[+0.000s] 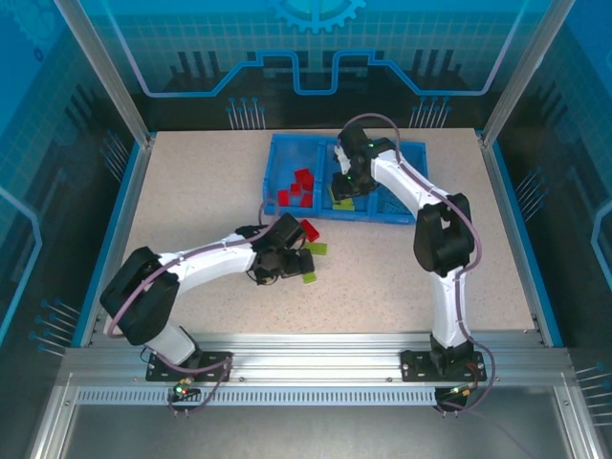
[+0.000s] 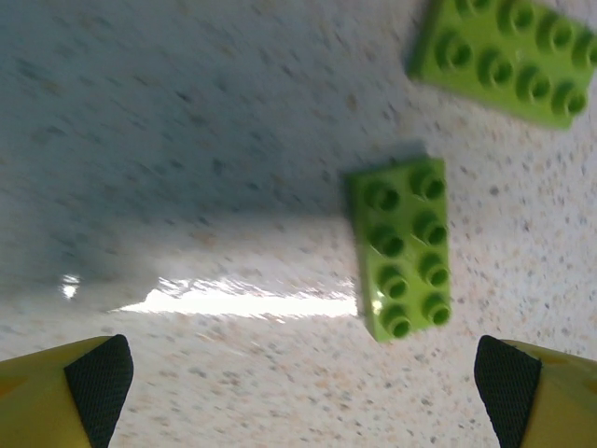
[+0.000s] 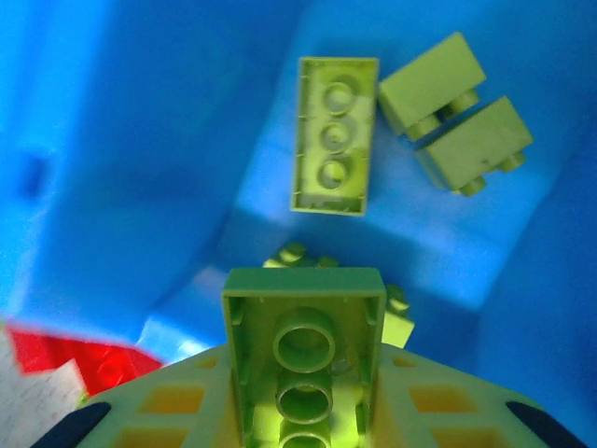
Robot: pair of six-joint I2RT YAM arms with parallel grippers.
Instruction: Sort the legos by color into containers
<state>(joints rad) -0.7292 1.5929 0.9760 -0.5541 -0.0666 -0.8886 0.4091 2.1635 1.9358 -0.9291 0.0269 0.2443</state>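
The blue tray [image 1: 287,153] lies upper centre in the top view. Over its middle compartment, the right gripper [image 3: 303,406] is clamped on a lime green brick [image 3: 303,308], underside showing. The left gripper [image 2: 303,373] hangs wide open above a 2x4 green brick [image 2: 403,247] on the table [image 2: 187,140], not touching it.

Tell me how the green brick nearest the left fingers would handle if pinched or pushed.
Likely stiff: the brick looks like hard moulded plastic. It lies flat, studs up, on the table, so a push should slide it rather than tip or roll it. Its glossy sides might slip slightly in the left fingers.
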